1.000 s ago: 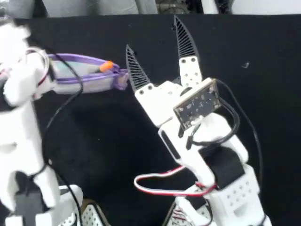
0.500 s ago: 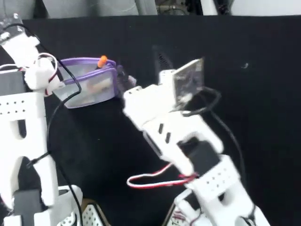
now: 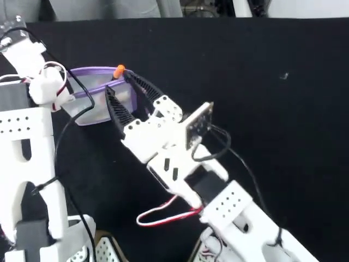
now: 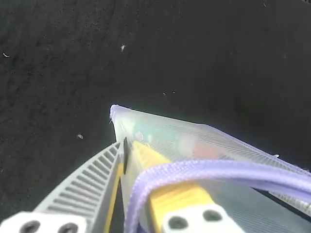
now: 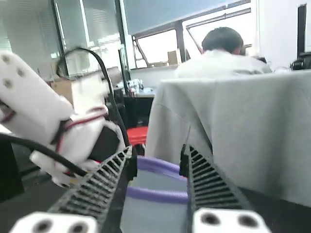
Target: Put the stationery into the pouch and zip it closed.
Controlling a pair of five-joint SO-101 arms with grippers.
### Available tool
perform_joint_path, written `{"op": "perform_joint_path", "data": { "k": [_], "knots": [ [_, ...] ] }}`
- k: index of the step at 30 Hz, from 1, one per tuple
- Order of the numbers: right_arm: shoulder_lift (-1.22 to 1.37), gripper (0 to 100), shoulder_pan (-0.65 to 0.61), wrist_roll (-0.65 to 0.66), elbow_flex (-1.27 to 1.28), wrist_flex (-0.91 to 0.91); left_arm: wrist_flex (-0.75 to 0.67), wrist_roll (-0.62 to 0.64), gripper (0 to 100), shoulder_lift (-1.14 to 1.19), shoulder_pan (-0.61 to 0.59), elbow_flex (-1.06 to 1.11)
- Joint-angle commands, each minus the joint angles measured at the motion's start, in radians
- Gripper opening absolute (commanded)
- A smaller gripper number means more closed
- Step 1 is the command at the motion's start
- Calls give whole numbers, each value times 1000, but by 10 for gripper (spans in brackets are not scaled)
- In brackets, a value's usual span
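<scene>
Seen from above, holds the pouch point(image 3: 101, 101) by its left end at the upper left of the frame, over the black desk point(image 3: 272, 109). Cannot tell whether resting on the desk or lifted off it.

Grips with the left gripper point(image 4: 124, 145), closed tight on the clear plastic wall. Presses the grey ribbed fingers point(image 4: 82, 189) against that wall, just under the purple zip edge point(image 4: 218, 170). Shows something yellow beside those fingers in the left wrist view; cannot tell what. Shows faint pale shapes through the plastic as well, too blurred to name.

Has the mouth of the pouch gaping: two purple edges running apart across the upper left of the high view, with a small orange piece point(image 3: 119, 71) at the right end of the upper one.

Meets the pouch's right end with the right gripper point(image 3: 117, 83), on the arm slanting up from the lower right of the high view. Holds the black fingers part open, one over the front of the clear wall and one past the right end, tips close to the orange piece. Grasps nothing. Cannot tell whether touching the plastic. Frames both purple edges between the two ribbed fingers in the right wrist view.
</scene>
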Motion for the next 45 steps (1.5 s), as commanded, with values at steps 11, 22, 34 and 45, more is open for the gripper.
{"op": "perform_joint_path", "data": {
  "k": [11, 22, 34, 45],
  "knots": [
    [176, 154, 92, -5, -94, -91, -25, 11, 29, 6, -1, 61],
    [372, 82, 92, -8, -165, -218, -25, 11, 29, 6, 7, 65],
    [321, 11, 107, -5, -271, -15, -94, 11, 29, 9, 7, 116],
    [467, 11, 40, -34, -639, 301, -137, 34, 29, 6, -27, 148]
  ]
}}
